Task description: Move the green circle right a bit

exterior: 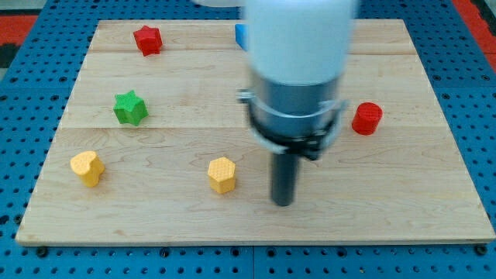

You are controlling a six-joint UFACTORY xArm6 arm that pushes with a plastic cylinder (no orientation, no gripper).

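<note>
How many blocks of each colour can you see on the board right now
Red: 2, a star and a cylinder
Yellow: 2, a heart and a hexagon
Green: 1, a star
Blue: 1, mostly hidden behind the arm
Total: 6 visible
No green circle shows.

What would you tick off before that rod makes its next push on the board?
1. Green circle in sight: not ok; the only green block showing is a green star.
2. Circle hidden behind the arm: cannot tell; it covers the board's middle and part of a blue block.
3. My tip located: ok; near the view's bottom, right of the yellow hexagon.
4. Tip free of blocks: ok; touches none.
</note>
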